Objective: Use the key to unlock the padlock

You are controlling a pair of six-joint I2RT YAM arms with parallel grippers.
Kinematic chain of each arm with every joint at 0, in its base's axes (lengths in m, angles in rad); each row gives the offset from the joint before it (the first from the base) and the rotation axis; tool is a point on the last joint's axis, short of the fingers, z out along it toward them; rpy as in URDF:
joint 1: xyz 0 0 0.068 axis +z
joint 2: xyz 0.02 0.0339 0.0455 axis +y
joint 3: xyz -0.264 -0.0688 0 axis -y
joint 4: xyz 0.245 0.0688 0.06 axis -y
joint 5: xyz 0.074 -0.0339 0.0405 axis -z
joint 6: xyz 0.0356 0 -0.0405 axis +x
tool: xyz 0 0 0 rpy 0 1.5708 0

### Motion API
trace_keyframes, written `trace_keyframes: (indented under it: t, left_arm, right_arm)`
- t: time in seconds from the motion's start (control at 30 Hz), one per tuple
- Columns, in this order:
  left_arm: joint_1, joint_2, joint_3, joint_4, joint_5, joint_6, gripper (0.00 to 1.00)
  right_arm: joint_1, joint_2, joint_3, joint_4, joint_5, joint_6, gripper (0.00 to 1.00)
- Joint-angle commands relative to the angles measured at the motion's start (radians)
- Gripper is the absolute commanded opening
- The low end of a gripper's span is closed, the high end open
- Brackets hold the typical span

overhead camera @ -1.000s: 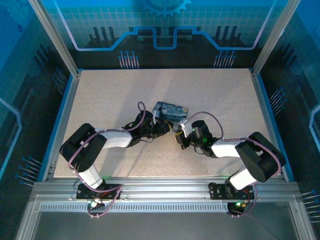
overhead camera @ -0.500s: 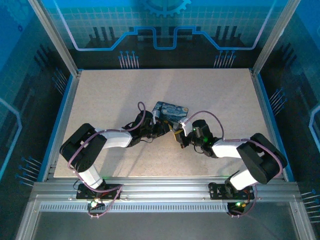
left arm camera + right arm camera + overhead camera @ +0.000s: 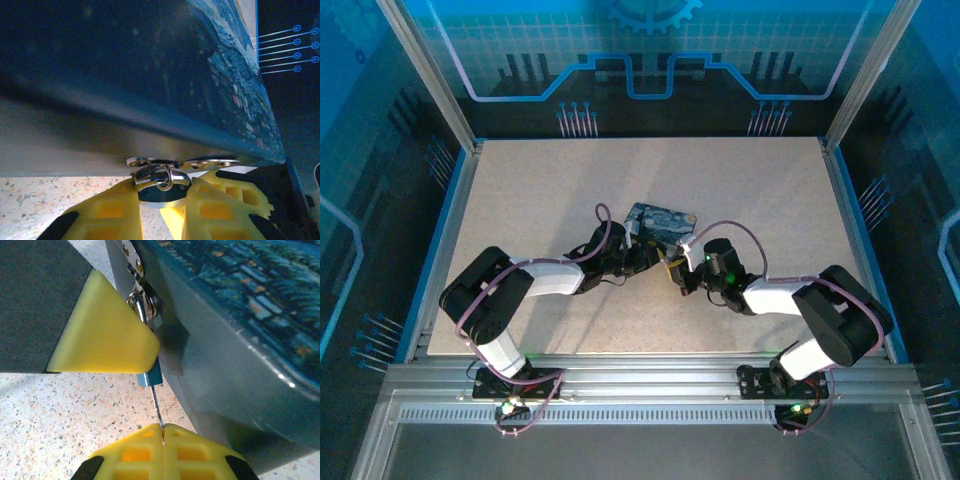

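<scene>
Where the two arms meet near the middle of the speckled desk (image 3: 540, 200), a rectangular tin (image 3: 663, 221) painted with a blue-and-yellow night sky lies flat, with both grippers at its near edge. The padlock (image 3: 150, 377) hangs from the tin's silvery hasp (image 3: 150, 162) by its thin shackle. In the right wrist view only a small corner of its bluish body shows below a broad yellow finger (image 3: 100, 335) of the left gripper (image 3: 150, 201). From the left wrist, that gripper's two yellow fingers sit just under the hasp, one on each side of the padlock and pressed in on it, so it looks clamped on the body (the contact itself is partly in shadow). The key (image 3: 156, 407), a thin dark sliver, stands nearly upright between the padlock's underside and the right gripper (image 3: 162, 433). The right gripper's fingers are squeezed together on the key's lower end, and the key's upper end meets the bottom of the padlock. How far the key goes in cannot be told. From above, the right gripper sits just right of the left one, both low over the desk
</scene>
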Motion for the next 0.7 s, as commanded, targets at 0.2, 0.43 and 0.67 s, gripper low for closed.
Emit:
trace_keyframes:
  t: [0.2, 0.43, 0.67]
  left_arm:
    - [-0.007, -0.027, -0.008, 0.044, 0.043, -0.01, 0.11]
    - [-0.007, -0.024, -0.005, 0.044, 0.047, -0.012, 0.11]
    - [-0.006, -0.023, -0.009, 0.045, 0.047, -0.012, 0.11]
  right_arm:
    - [-0.011, 0.042, 0.043, 0.053, -0.017, 0.029, 0.0]
    - [-0.011, 0.037, 0.054, 0.118, -0.059, 0.047, 0.0]
    - [-0.012, 0.045, 0.068, 0.149, -0.078, 0.05, 0.0]
